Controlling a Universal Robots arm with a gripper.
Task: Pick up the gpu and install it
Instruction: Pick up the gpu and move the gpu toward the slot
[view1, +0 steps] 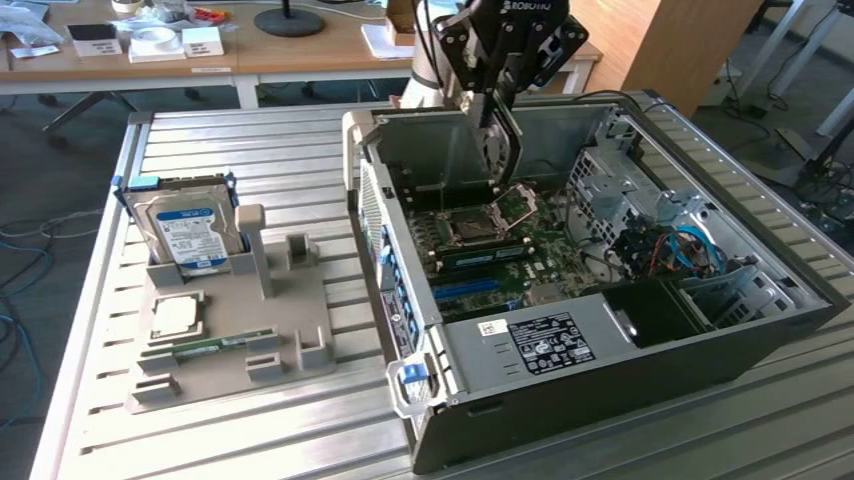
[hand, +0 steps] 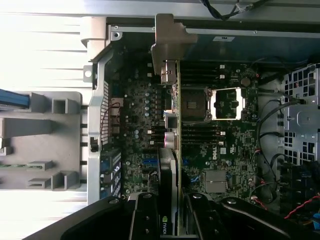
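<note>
Flat green gpu card with black cooler and silver end bracket (view1: 499, 150) grasped by black two-fingered gripper (view1: 491, 112).
The card was held edge-down above the open black metal computer case (view1: 601, 400), above its green motherboard (view1: 534, 250), near the silver CPU socket (view1: 481, 228).

Upper body of gripper (view1: 491, 112) cut off by exterior view's top edge. From wrist, gpu (hand: 173, 150) presents edge-on; near end buried between jaws, both faces unreadable to me. Slot row under card visible in exterior view; no contact with motherboard (hand: 225, 150). Print on power supply label (view1: 541, 342) too small to read. Hard drive (view1: 187, 232) label text likewise illegible.
</note>
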